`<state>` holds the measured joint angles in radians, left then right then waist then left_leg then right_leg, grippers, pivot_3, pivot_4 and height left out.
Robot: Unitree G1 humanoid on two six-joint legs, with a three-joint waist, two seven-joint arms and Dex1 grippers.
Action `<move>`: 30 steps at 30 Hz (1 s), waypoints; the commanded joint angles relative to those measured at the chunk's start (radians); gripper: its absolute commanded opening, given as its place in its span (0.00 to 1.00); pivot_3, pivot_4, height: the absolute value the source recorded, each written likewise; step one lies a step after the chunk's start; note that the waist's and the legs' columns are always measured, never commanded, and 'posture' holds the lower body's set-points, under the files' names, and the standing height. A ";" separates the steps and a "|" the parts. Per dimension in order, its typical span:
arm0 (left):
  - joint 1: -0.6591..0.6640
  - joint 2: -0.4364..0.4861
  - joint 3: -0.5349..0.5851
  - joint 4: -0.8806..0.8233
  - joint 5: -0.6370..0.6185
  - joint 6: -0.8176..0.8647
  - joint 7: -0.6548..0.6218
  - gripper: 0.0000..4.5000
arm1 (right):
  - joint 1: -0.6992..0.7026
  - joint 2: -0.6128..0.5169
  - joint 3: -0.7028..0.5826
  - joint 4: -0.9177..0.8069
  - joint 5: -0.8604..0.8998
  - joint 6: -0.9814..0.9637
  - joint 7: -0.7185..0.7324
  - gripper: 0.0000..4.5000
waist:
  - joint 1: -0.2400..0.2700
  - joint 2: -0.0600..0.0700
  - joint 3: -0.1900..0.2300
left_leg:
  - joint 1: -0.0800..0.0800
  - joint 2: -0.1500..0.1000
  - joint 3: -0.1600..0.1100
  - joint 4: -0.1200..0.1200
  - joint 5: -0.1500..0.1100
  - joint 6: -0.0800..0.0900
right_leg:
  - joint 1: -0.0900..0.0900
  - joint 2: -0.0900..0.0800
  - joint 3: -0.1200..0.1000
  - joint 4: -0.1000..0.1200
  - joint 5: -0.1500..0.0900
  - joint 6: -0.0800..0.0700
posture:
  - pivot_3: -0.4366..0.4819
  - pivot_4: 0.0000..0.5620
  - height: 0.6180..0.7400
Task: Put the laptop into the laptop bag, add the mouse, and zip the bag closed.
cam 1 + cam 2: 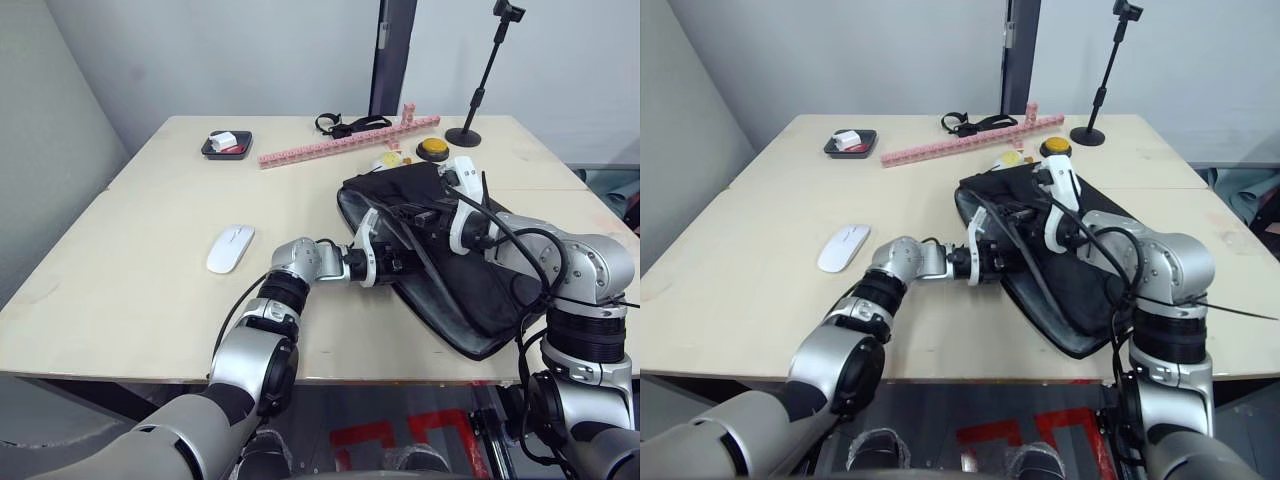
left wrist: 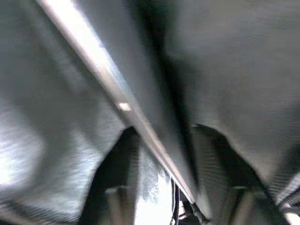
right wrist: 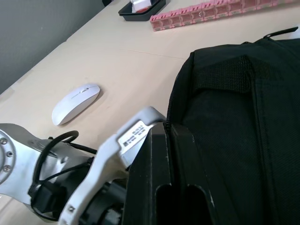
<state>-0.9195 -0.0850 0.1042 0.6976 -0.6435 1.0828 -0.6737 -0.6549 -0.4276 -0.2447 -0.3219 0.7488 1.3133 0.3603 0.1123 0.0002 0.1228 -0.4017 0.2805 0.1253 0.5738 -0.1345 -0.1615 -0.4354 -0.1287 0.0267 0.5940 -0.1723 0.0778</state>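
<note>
The black laptop bag (image 1: 470,285) lies flat on the table's right half, its rim lifted on the side facing the left arm. My left gripper (image 1: 398,262) is pushed into that rim, and its fingers (image 2: 117,201) stand apart among dark fabric. A silver-grey edge (image 2: 117,89) between the layers looks like the laptop, which the bag hides in the head views. My right gripper (image 3: 171,187) sits on top of the bag near the same rim, its fingers together on the bag's edge. The white mouse (image 1: 230,248) rests on bare table left of the bag.
At the far side are a row of pink boxes (image 1: 345,142), a black tray (image 1: 226,145), a black strap (image 1: 345,125), an orange button (image 1: 432,149) and a black stand (image 1: 463,137). The bag's near corner stops just short of the table's front edge (image 1: 400,378).
</note>
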 commanded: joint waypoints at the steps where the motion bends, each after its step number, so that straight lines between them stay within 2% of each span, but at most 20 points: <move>1: 0.053 0.067 0.000 -0.166 -0.029 0.060 -0.029 0.82 | -0.004 -0.021 0.029 -0.007 -0.010 -0.069 0.036 0.00 | -0.007 0.000 0.000 | 0.000 0.000 0.000 0.000 0.000 0.000 | 0.000 0.000 0.000 0.000 0.000 0.000 | 0.48 0.27 1.00; 3: 0.098 0.122 0.002 -0.256 -0.040 0.104 -0.024 0.99 | 0.001 -0.033 0.061 0.004 -0.027 -0.104 0.059 0.00 | -0.007 0.000 0.000 | 0.000 0.000 0.000 0.000 0.000 -0.001 | 0.000 0.000 0.000 0.000 0.000 0.000 | 0.48 0.27 1.00; 6: 0.175 0.230 -0.003 -0.406 -0.056 0.168 -0.026 1.00 | 0.005 -0.055 0.115 0.020 -0.049 -0.157 0.110 0.00 | -0.007 0.001 0.000 | 0.000 0.000 0.000 0.000 0.000 -0.001 | 0.000 0.000 0.000 0.000 -0.001 0.000 | 0.48 0.27 1.00; 9: 0.255 0.366 0.037 -0.594 -0.105 0.234 -0.041 1.00 | 0.011 -0.087 0.192 0.037 -0.074 -0.211 0.192 0.00 | -0.014 0.001 0.001 | 0.001 0.000 0.000 0.000 -0.001 -0.004 | 0.000 0.000 0.000 0.000 -0.001 -0.001 | 0.48 0.27 1.00; 11: 0.289 0.424 0.063 -0.675 -0.134 0.254 -0.040 1.00 | 0.013 -0.107 0.231 0.045 -0.089 -0.240 0.236 0.00 | -0.015 0.002 0.001 | 0.001 0.000 0.000 -0.002 -0.002 -0.007 | -0.001 0.001 -0.001 0.000 -0.001 0.000 | 0.48 0.27 1.00; 14: 0.348 0.538 0.173 -0.786 -0.160 0.214 -0.040 1.00 | 0.019 -0.158 0.320 0.041 -0.125 -0.295 0.335 0.00 | -0.015 0.002 0.001 | 0.001 0.000 0.000 -0.002 -0.002 -0.007 | -0.001 0.001 -0.001 0.000 -0.002 0.000 | 0.48 0.27 1.00; 17: 0.417 0.656 0.249 -0.858 -0.128 0.105 -0.050 1.00 | 0.033 -0.205 0.390 0.041 -0.166 -0.366 0.423 0.00 | -0.022 0.002 0.001 | 0.002 0.001 0.000 -0.004 -0.002 -0.007 | -0.001 0.001 -0.001 0.000 -0.002 0.001 | 0.48 0.27 1.00; 20: 0.470 0.781 0.302 -0.874 -0.096 0.007 -0.084 1.00 | 0.047 -0.252 0.437 0.044 -0.197 -0.420 0.504 0.00 | -0.020 0.002 0.001 | 0.001 0.001 0.000 -0.004 -0.002 -0.007 | -0.001 0.001 -0.001 0.000 -0.003 0.002 | 0.48 0.27 1.00; 23: 0.526 0.914 0.337 -0.818 -0.042 -0.079 -0.129 1.00 | 0.056 -0.296 0.479 0.071 -0.256 -0.502 0.574 0.00 | -0.018 0.002 0.001 | 0.001 0.001 0.000 -0.004 -0.002 -0.007 | -0.001 0.001 -0.002 0.000 -0.003 0.002 | 0.48 0.27 1.00; 26: 0.585 0.996 0.404 -0.750 -0.005 -0.137 -0.141 1.00 | 0.059 -0.311 0.509 0.111 -0.325 -0.597 0.610 0.00 | -0.020 0.002 0.001 | 0.002 0.001 0.000 -0.004 -0.002 -0.007 | -0.001 0.001 -0.002 0.001 -0.003 0.001 | 0.48 0.27 1.00; 29: 0.634 1.033 0.437 -0.723 0.023 -0.214 -0.160 1.00 | 0.065 -0.330 0.544 0.140 -0.399 -0.715 0.665 0.00 | -0.021 0.002 0.001 | 0.002 0.001 0.000 -0.004 -0.002 -0.007 | -0.001 0.001 -0.002 0.001 -0.003 0.001 | 0.48 0.27 1.00; 30: 0.670 1.048 0.432 -0.715 0.077 -0.304 -0.167 1.00 | 0.066 -0.319 0.532 0.149 -0.397 -0.721 0.664 0.06 | -0.018 0.001 0.001 | 0.002 0.001 0.000 -0.004 -0.002 -0.007 | -0.001 0.001 -0.002 0.001 -0.003 0.001 | 0.48 0.27 1.00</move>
<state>-0.2686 0.9344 0.5079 -0.0169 -0.6146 0.8827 -0.8238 -0.5849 -0.7402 0.3011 -0.1706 0.3684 0.6378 1.0035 0.0943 0.0017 0.1237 -0.3997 0.2816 0.1250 0.5700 -0.1383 -0.1658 -0.4363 -0.1280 0.0250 0.5954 -0.1757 0.0788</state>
